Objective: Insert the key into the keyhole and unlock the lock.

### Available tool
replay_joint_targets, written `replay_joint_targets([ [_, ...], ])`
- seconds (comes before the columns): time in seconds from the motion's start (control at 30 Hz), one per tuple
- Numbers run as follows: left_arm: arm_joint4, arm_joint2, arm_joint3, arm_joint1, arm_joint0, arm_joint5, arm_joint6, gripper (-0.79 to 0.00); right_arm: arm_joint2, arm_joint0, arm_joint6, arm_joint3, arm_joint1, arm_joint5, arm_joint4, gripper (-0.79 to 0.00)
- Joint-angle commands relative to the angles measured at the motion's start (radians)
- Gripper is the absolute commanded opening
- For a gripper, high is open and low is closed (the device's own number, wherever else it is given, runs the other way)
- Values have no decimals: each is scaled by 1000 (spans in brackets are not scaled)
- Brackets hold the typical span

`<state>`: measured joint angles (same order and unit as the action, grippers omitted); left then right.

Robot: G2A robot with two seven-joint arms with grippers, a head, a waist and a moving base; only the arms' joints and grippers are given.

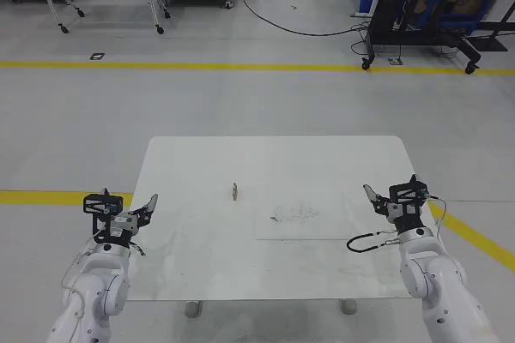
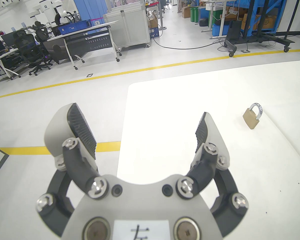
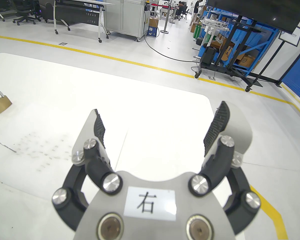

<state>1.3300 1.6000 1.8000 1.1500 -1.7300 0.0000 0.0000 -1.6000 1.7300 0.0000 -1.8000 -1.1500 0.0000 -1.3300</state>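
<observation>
A brass padlock [image 1: 234, 190] with a silver shackle stands near the middle of the white table [image 1: 206, 163]; it also shows as the padlock [image 2: 251, 121] and the padlock [image 3: 0, 103]. A thin flat metal piece that looks like the key [image 1: 274, 219] lies right of the lock beside grey scuff marks, seen edge-on as the key [image 3: 8, 147]. My left gripper [image 1: 127, 201] hovers open at the table's left edge, far from the lock, with nothing between the fingers of the left gripper [image 2: 138, 116]. My right gripper [image 1: 393, 190] is open at the table's right side, as the right gripper [image 3: 160, 111] shows, holding nothing.
A pale sheet [image 1: 326, 225] with grey scuff marks [image 1: 302, 211] lies on the table's right half. A black cable loop [image 1: 365, 243] hangs by the right arm near the front right edge. Yellow floor lines run around the table.
</observation>
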Motion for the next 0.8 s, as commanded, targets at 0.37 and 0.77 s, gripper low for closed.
replay_joint_targets([
  [0.37, 0, 0, 0, 0, 0, 0, 0, 0, -7, -14, 26, 33, 1, -79, 72, 0],
  [0.77, 0, 0, 0, 0, 0, 0, 0, 0, 99, -282, 232, 306, 6, -452, 185, 0],
])
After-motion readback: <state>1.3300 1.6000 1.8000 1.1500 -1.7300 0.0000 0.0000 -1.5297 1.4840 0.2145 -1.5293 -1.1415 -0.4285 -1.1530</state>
